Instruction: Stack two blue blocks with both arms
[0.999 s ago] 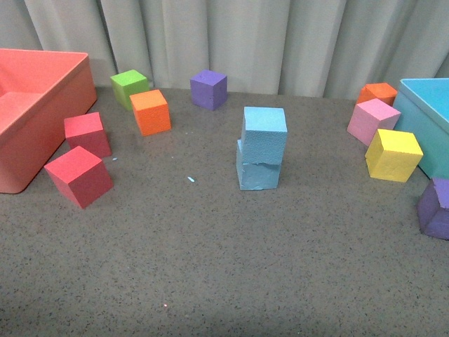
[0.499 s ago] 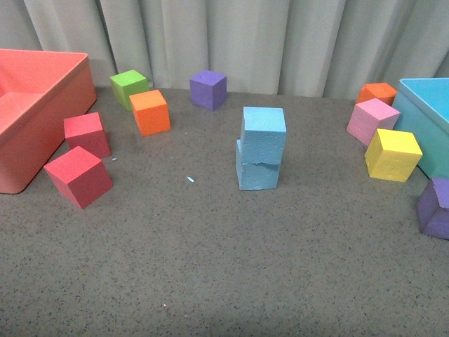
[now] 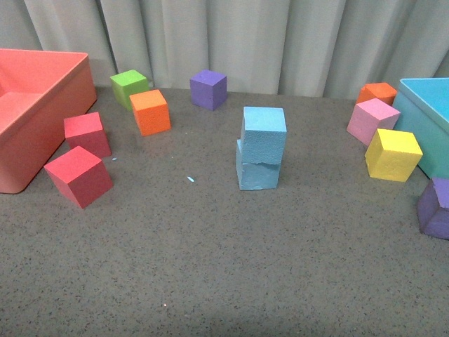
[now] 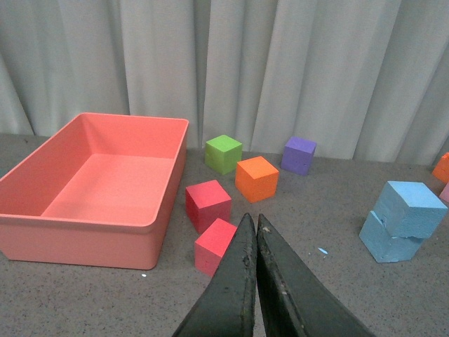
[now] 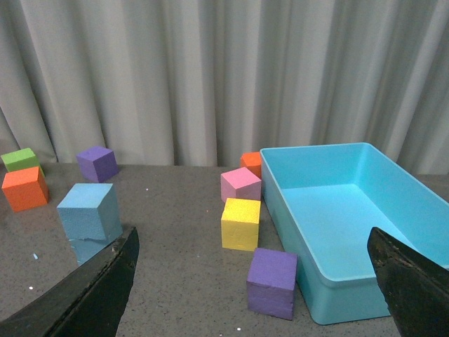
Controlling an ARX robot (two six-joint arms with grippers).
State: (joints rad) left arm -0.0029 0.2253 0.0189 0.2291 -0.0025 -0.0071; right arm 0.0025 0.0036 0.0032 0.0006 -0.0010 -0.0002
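Front view shows nothing has shifted: upper blue block (image 3: 264, 129) sits on lower blue block (image 3: 257, 173), slightly offset. Left gripper (image 4: 252, 223) pinched closed, empty; right gripper (image 5: 252, 281) spread wide, empty. Looks done.

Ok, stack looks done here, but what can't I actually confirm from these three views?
- Lower blue block: the right wrist view shows only its top part; the right claw finger covers the rest.
- Stack's far faces: the front view shows only the upper blue block's near sides.
- Purple cube: cut off by the front view's right edge.
- Turquoise bin: mostly outside the front view.
- Both arms: absent from the front view; the left claw shows only its fingers.
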